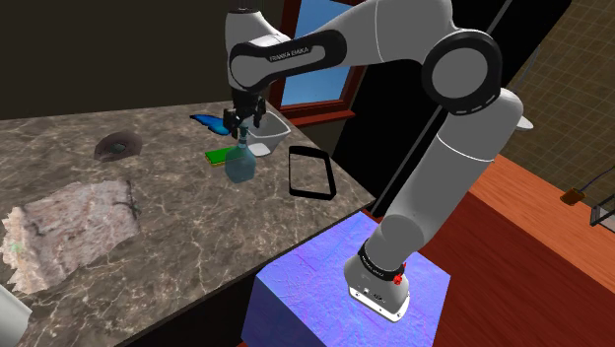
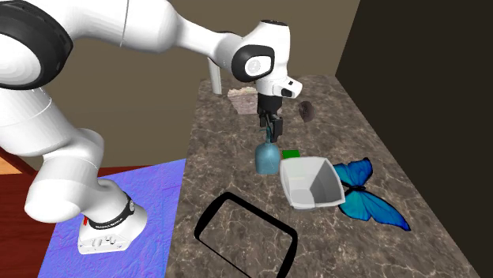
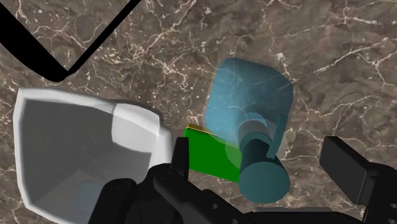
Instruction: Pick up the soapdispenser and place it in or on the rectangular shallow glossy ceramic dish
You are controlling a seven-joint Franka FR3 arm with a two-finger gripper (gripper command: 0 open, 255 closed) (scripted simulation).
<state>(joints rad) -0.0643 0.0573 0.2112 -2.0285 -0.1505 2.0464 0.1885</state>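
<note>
**A:** Soap dispenser [image 1: 239, 163] is on the dark, white-veined marble counter [image 1: 177, 246], towards the end nearest the arm. What's the room like?

**B:** Brown walls, with a red-framed window [image 1: 313, 59] behind the counter. Red-brown plank floor [image 1: 532, 237] runs beside the blue stand [image 1: 325, 296].

**A:** Sweeping the shoulder view left to right, first comes a crumpled pale sheet [image 1: 69, 232], then a dark round object [image 1: 118, 146]. Next are a blue butterfly [image 1: 209, 122] and a green block [image 1: 217, 156], then the dispenser. A white tub [image 1: 271, 136] sits just behind it. Further right, a black-rimmed rectangular dish [image 1: 311, 173] lies flat, apart from the bottle.

**B:** Which way is the bottle pointing?

**A:** It's upright with its long axis vertical. The wide translucent blue body rests on the marble, and the teal pump head [image 3: 263, 175] points straight up at the gripper [image 1: 242, 130].

**B:** And the fingers?

**A:** Spread apart. In the wrist view they flank the pump head with a gap on each side, and neither one touches it.

**B:** What else does the wrist view add?

**A:** The green block lies between the dispenser's base and the tub, close against both. One corner of the dish's black rim shows beyond the tub.

**B:** And the second exterior view?

**A:** There the butterfly lies just beside the tub, on that view's right. A white cylinder [image 2: 215, 79] stands at the counter's far end, next to the crumpled sheet.
</note>
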